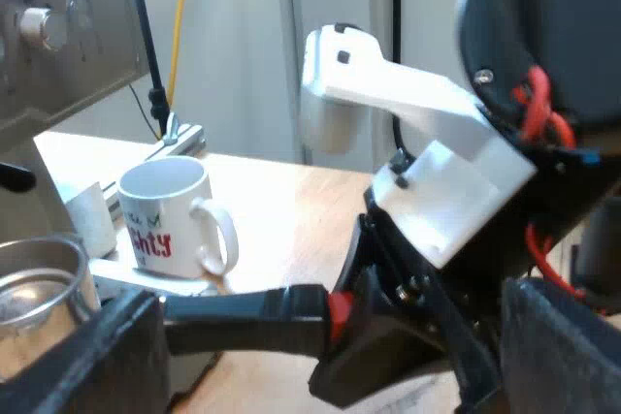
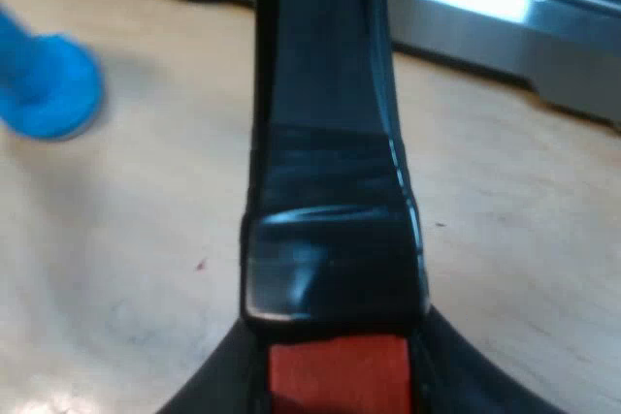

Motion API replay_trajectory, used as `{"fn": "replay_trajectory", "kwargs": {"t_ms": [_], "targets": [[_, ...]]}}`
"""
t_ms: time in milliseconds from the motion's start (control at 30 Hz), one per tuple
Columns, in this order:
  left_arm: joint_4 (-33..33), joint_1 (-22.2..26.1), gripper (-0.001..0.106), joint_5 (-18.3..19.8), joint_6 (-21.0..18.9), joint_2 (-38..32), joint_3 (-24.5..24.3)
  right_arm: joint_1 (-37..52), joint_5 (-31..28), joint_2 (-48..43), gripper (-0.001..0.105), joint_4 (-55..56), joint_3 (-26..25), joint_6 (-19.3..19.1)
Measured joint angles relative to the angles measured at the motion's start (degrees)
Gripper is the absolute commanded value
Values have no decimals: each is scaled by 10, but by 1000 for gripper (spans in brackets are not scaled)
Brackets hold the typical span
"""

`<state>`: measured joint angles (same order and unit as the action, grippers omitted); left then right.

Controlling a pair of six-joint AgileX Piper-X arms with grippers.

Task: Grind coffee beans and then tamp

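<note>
Right gripper (image 2: 335, 385) pinches the holder (image 1: 39, 283) by the red end of its handle (image 2: 325, 94) (basket beside the mug (image 1: 175, 215), near the espresso machine (image 1: 58, 26)). Left gripper (image 1: 330, 370) has its 2 fingers spread wide by that handle. Blue tamper (image 2: 44, 84) rests on the table (image 2: 146, 239).

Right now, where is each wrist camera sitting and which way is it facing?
Left wrist view: on the left arm, facing the mug and espresso machine over the metal holder; own left gripper open.
Right wrist view: on the right arm, looking down the holder's handle to the table and blue tamper; right gripper shut on the red end.
Shared: the holder's handle and red end.
</note>
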<state>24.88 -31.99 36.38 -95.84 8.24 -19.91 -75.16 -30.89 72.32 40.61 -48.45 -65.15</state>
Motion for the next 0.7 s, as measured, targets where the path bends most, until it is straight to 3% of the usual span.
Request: {"fn": "replay_trajectory", "kwargs": {"t_ms": [100, 300, 500, 700], "targets": [[55, 0, 71, 0, 7, -1, -24, 0, 15, -16, 0, 2, 0, -29], [76, 0, 71, 0, 18, -20, -56, 0, 49, -41, 0, 4, 0, -79], [111, 0, 71, 0, 18, -62, -58, 0, 100, -74, 0, 7, 0, -155], [167, 0, 71, -9, 18, -86, -58, 1, 123, -101, 0, 7, 0, -208]]}}
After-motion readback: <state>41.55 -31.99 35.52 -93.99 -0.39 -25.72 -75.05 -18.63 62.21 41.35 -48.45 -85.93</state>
